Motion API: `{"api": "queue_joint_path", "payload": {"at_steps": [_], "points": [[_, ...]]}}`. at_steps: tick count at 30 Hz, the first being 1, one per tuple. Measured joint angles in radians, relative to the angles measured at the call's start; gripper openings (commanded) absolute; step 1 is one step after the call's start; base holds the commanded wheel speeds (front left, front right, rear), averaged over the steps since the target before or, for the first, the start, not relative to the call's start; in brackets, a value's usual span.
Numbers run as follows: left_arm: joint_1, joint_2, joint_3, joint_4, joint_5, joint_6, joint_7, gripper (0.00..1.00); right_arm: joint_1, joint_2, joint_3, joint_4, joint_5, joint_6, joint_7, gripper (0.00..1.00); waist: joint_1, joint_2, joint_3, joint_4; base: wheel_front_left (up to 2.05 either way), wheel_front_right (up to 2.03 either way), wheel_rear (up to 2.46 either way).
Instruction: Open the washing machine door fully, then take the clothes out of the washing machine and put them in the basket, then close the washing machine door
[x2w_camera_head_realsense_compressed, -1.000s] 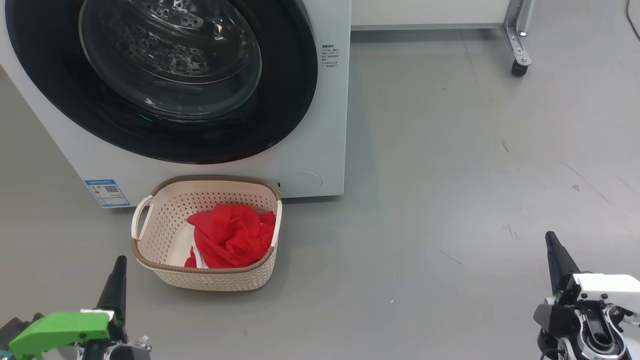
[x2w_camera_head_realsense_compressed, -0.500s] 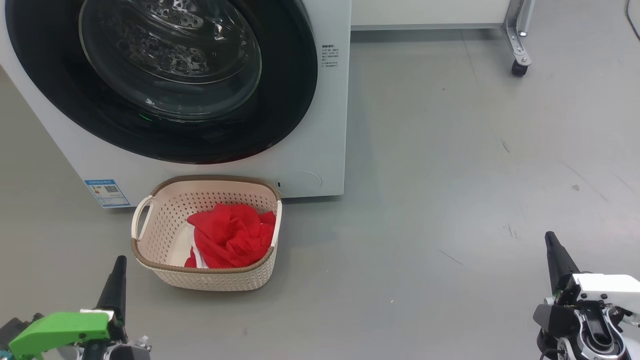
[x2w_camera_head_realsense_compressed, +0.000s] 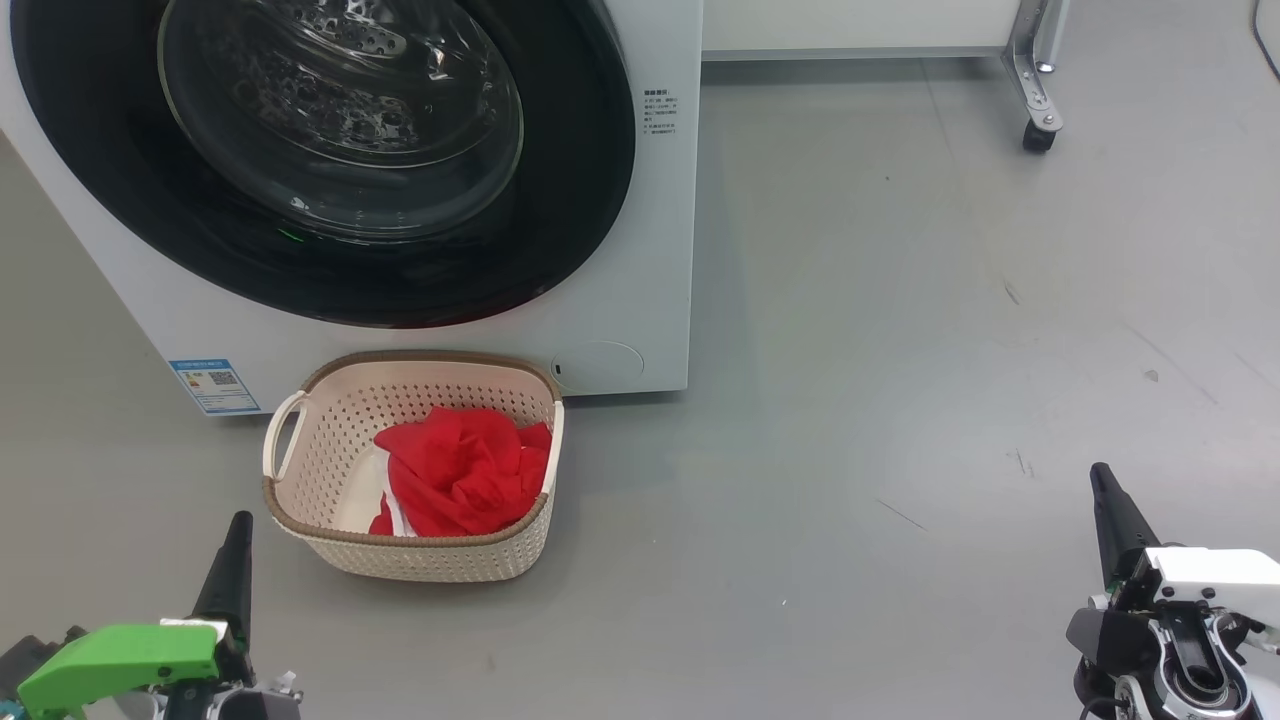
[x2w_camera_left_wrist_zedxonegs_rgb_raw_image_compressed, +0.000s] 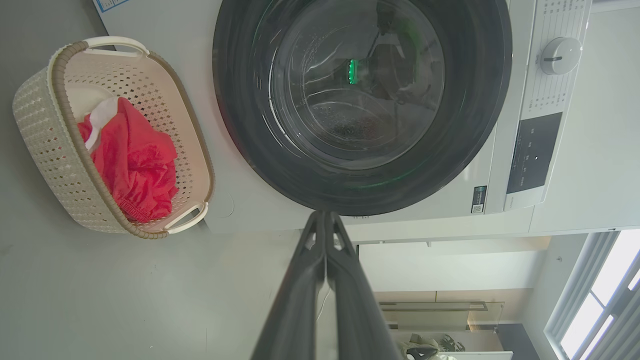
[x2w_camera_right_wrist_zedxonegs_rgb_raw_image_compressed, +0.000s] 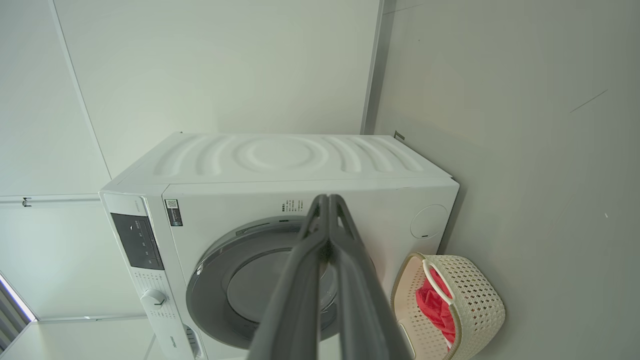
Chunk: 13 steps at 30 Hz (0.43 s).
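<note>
The white washing machine (x2w_camera_head_realsense_compressed: 640, 250) (x2w_camera_left_wrist_zedxonegs_rgb_raw_image_compressed: 505, 175) (x2w_camera_right_wrist_zedxonegs_rgb_raw_image_compressed: 280, 160) fills the upper left of the head view. Its black-rimmed door (x2w_camera_head_realsense_compressed: 330, 150) (x2w_camera_left_wrist_zedxonegs_rgb_raw_image_compressed: 360, 100) (x2w_camera_right_wrist_zedxonegs_rgb_raw_image_compressed: 250, 285) lies closed flat against the front. On the floor before it stands the cream basket (x2w_camera_head_realsense_compressed: 330, 470) (x2w_camera_left_wrist_zedxonegs_rgb_raw_image_compressed: 45, 145) (x2w_camera_right_wrist_zedxonegs_rgb_raw_image_compressed: 475, 310), holding the red clothes (x2w_camera_head_realsense_compressed: 460, 470) (x2w_camera_left_wrist_zedxonegs_rgb_raw_image_compressed: 135, 160) (x2w_camera_right_wrist_zedxonegs_rgb_raw_image_compressed: 435, 305). My left gripper (x2w_camera_head_realsense_compressed: 238, 530) (x2w_camera_left_wrist_zedxonegs_rgb_raw_image_compressed: 324, 215) is shut and empty, low at the left, just short of the basket. Far off at the lower right my right gripper (x2w_camera_head_realsense_compressed: 1100, 475) (x2w_camera_right_wrist_zedxonegs_rgb_raw_image_compressed: 327, 199) is shut too, holding nothing.
Grey floor (x2w_camera_head_realsense_compressed: 900, 350) stretches wide to the right of the machine. A metal leg on a black caster (x2w_camera_head_realsense_compressed: 1038, 135) stands at the back right. A blue label (x2w_camera_head_realsense_compressed: 213, 385) sits low on the machine's front.
</note>
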<state>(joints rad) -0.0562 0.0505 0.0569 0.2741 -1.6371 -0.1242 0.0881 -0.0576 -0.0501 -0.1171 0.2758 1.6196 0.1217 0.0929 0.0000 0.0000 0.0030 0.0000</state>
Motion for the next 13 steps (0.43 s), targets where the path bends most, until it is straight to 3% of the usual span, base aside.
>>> {"api": "queue_joint_path", "payload": {"at_steps": [13], "points": [[0.0,0.0,0.001,0.0,0.0,0.0,0.0,0.0,0.0,0.0,0.0,0.0,0.0,0.0,0.0,0.0,0.0,0.0,0.0,0.0,0.0,0.0,0.0]]}}
